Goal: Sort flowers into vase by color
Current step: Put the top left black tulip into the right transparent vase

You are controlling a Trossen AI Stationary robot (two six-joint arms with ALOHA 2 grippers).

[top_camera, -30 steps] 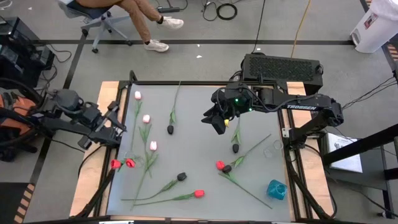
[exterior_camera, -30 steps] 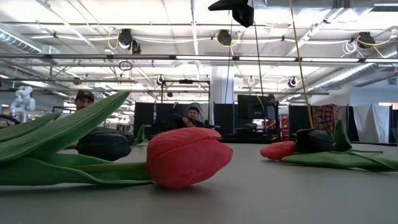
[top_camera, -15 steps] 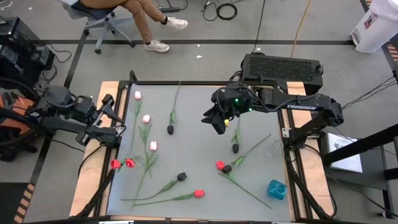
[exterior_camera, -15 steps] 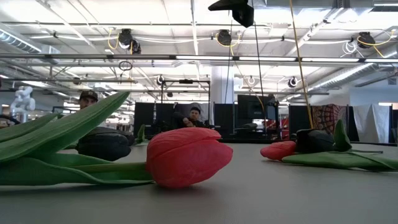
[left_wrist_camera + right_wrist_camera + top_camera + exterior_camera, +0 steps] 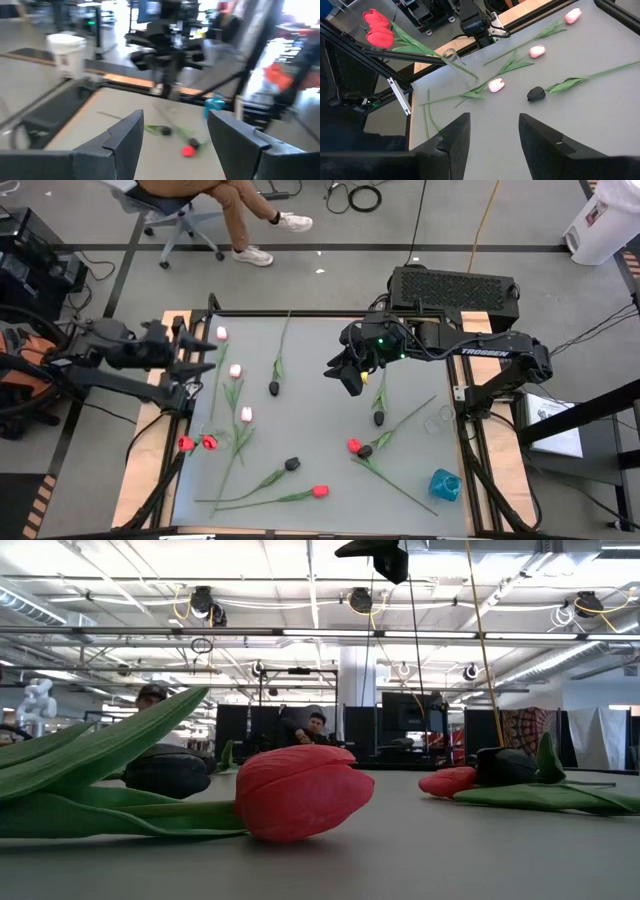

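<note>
Tulips lie scattered flat on the grey table (image 5: 320, 340): pink heads (image 5: 235, 370) at the left, black heads (image 5: 274, 388) (image 5: 379, 418) in the middle, and a red one (image 5: 320, 491) near the front, which fills the low view (image 5: 300, 790). Two red tulips (image 5: 197, 443) (image 5: 377, 30) have their stems in a clear glass vase (image 5: 462, 70) at the table's left edge. My left gripper (image 5: 205, 355) (image 5: 175, 135) is open over the left edge and holds nothing. My right gripper (image 5: 345, 378) (image 5: 495, 130) hovers open above the table's middle, also holding nothing.
A blue vase (image 5: 445, 483) stands at the near right corner and a small clear glass (image 5: 440, 420) at the right edge. A black box (image 5: 455, 285) sits behind the table. A person sits on a chair (image 5: 190, 210) beyond the far left corner.
My left gripper has swung from slanting toward the near edge to pointing toward the table's right. It has risen a little and shifted toward the far edge, and it has stayed open. The flowers have not moved.
</note>
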